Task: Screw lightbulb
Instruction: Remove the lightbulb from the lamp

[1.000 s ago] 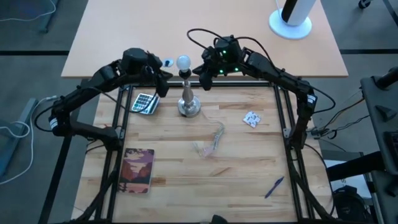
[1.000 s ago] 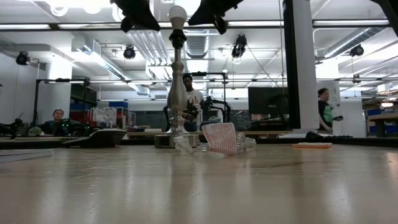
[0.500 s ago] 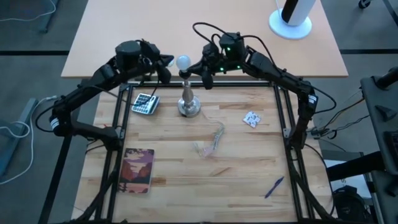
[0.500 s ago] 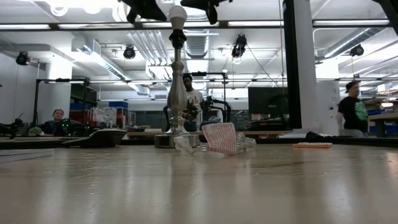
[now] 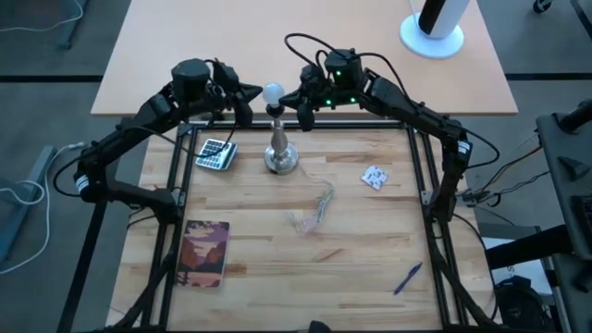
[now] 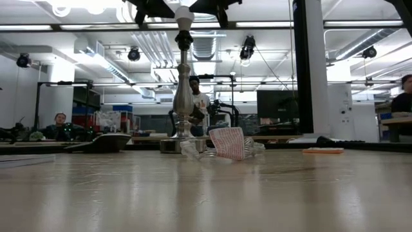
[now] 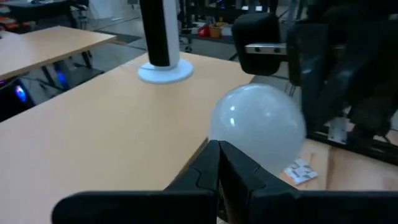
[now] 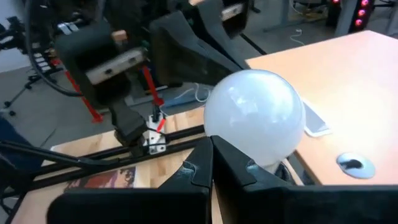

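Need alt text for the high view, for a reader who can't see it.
A white lightbulb sits atop a silver lamp stand on a wooden table, flanked by the shut left gripper and shut right gripper.

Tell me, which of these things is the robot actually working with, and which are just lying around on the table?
In use:
- lightbulb, sitting on top of the lamp stand
- left gripper and right gripper, shut, on either side of the bulb

Lying about:
- calculator
- book
- small white packet
- clear wrapper
- pen

Both pincers [image 5: 242, 104] shut, on either side of lightbulb [image 5: 272, 92]
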`<action>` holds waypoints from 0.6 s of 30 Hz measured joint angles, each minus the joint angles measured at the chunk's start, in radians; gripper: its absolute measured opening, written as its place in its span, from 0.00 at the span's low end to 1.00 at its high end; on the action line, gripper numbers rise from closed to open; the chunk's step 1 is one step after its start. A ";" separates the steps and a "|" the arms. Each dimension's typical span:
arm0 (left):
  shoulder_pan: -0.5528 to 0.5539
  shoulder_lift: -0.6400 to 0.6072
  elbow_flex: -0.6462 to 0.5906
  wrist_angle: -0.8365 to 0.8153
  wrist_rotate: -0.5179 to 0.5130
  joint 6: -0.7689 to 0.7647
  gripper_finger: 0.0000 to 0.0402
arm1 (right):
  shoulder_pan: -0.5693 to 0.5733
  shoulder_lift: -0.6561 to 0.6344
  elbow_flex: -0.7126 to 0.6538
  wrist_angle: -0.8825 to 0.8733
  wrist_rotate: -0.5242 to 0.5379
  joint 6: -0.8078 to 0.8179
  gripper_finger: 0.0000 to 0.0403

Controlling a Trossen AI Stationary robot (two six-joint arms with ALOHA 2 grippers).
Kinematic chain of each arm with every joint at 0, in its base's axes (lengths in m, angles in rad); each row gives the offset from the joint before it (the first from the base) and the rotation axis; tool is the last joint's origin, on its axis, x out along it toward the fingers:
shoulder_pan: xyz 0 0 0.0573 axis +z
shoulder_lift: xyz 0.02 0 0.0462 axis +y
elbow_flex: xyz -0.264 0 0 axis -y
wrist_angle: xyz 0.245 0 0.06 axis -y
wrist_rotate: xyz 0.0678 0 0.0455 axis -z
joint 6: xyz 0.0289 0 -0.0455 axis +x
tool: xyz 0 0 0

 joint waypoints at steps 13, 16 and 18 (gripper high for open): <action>-0.001 -0.076 0.000 -0.130 -0.094 -0.010 0.00 | -0.020 -0.036 0.000 -0.059 -0.087 -0.017 0.00; 0.010 -0.049 0.000 -0.070 -0.137 0.027 0.00 | -0.001 -0.026 0.000 -0.017 -0.095 -0.015 0.00; 0.013 -0.025 0.000 -0.022 -0.139 0.036 0.00 | 0.003 -0.011 0.000 0.018 -0.100 -0.010 0.00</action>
